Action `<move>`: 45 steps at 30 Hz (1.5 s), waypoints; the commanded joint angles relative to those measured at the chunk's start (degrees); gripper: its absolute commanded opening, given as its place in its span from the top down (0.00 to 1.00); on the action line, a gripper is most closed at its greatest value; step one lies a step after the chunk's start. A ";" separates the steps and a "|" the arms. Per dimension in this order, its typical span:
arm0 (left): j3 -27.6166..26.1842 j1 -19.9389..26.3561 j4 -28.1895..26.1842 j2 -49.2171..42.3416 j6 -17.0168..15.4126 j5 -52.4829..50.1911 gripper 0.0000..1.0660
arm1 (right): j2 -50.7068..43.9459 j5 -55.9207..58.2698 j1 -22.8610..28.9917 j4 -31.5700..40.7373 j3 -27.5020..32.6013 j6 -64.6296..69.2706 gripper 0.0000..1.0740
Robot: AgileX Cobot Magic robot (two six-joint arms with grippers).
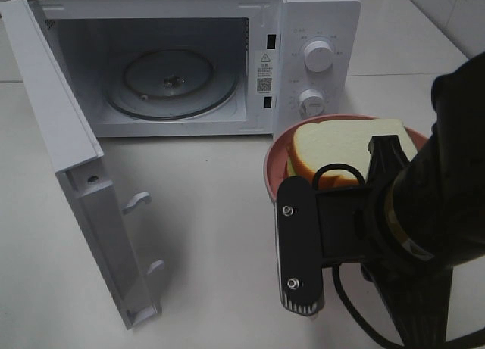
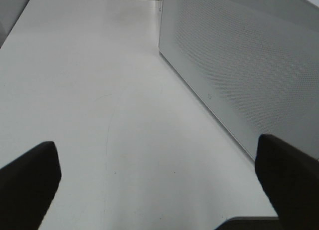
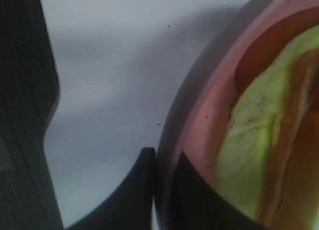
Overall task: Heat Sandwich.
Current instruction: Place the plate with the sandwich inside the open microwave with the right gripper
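Your sandwich (image 1: 341, 144) lies on the plate (image 1: 273, 158), which is round and pink. The plate is held up above the white table (image 1: 212, 235), on the right side, just in front of the microwave (image 1: 318, 20) and below its two knobs (image 1: 317, 55). The bread is thick and white with a tan edge. In the right wrist view you see the sandwich (image 3: 254, 140) from close up, with yellow-green and red-brown filling.

Your right gripper (image 3: 162, 170) is pinched onto the rim of the plate (image 3: 209, 100). One of its fingers (image 3: 134, 195) is outside the rim and the other is inside the plate, with the rim squeezed between them. It grips the plate, not the sandwich.

From the high camera, your black right arm (image 1: 432, 213) covers the near part of the plate and some of the bread.

The microwave door (image 1: 53, 129) is swung wide open to the left and sticks out toward the near side. It is well apart from the plate. Inside you can see the round glass tray (image 1: 170, 80). The opening is to the left of the plate.

Your left gripper (image 2: 157, 155) is spread wide and grips nothing. Its dark fingers (image 2: 30, 185) hang over bare table (image 2: 75, 65). A white dotted panel (image 2: 249, 65) of the microwave stands close beside it. You cannot see this gripper from the high camera.
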 commanded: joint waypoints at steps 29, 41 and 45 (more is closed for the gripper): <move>0.11 -0.46 -0.23 -0.86 0.11 -0.57 0.06 | -0.29 -10.26 0.17 -1.32 0.11 -23.66 0.99; 0.11 -0.46 -0.23 -0.86 0.11 -0.57 0.06 | -0.29 -13.98 -4.81 -0.06 0.11 -32.09 1.00; 0.11 -0.46 -0.23 -0.86 0.11 -0.57 0.06 | -0.29 -16.27 -6.93 1.66 0.11 -38.62 1.00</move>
